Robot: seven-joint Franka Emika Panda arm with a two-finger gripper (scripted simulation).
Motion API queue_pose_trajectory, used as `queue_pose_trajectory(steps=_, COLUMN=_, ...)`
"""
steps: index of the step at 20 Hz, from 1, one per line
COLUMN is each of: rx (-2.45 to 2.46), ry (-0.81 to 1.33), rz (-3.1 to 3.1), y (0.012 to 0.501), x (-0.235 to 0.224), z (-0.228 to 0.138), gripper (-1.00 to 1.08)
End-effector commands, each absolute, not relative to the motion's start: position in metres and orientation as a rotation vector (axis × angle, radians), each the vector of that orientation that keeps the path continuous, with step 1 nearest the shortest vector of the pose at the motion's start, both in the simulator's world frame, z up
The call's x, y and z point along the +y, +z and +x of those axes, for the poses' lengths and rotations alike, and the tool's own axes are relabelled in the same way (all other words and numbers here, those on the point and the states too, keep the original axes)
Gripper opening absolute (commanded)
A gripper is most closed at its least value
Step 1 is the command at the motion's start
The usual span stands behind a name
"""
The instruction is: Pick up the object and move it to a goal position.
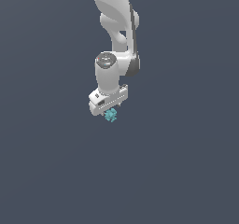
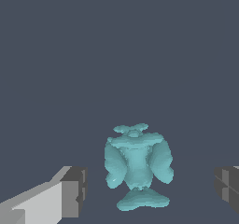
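The object (image 2: 138, 164) is a small teal lumpy cluster of rounded blobs, resting on the dark grey floor. In the wrist view it sits between the two grey fingertips (image 2: 74, 191) of my gripper (image 2: 149, 189), with a gap on each side, nearer to one finger than the other. The jaws are open and touch nothing. In the exterior view the white gripper (image 1: 110, 109) hangs straight over the object (image 1: 111, 116), which peeks out just below the hand. The fingers themselves are mostly hidden there.
A plain dark grey surface (image 1: 186, 171) fills both views. The white arm (image 1: 114, 41) rises from the hand toward the top of the exterior view. No goal marker or other item shows.
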State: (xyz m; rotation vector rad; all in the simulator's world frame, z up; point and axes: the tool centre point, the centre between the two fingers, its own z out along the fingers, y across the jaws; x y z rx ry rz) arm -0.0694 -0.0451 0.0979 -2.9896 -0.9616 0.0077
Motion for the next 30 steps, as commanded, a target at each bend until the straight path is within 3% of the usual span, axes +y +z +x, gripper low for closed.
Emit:
queue_pose_trajectory(steps=1, rx=-1.02, ry=0.004, rz=-2.971, y=0.095, x=-0.047, z=-0.074, gripper=1.0)
queue_pose_trajectory(steps=15, rx=-1.106, ry=0.001, rz=-2.94, y=0.088, x=-0.051, z=-0.081, gripper=1.0)
queue_pose_trajectory(steps=30, rx=-1.112, ry=0.0, rz=-2.938, y=0.04, x=-0.051, z=-0.081, gripper=1.0)
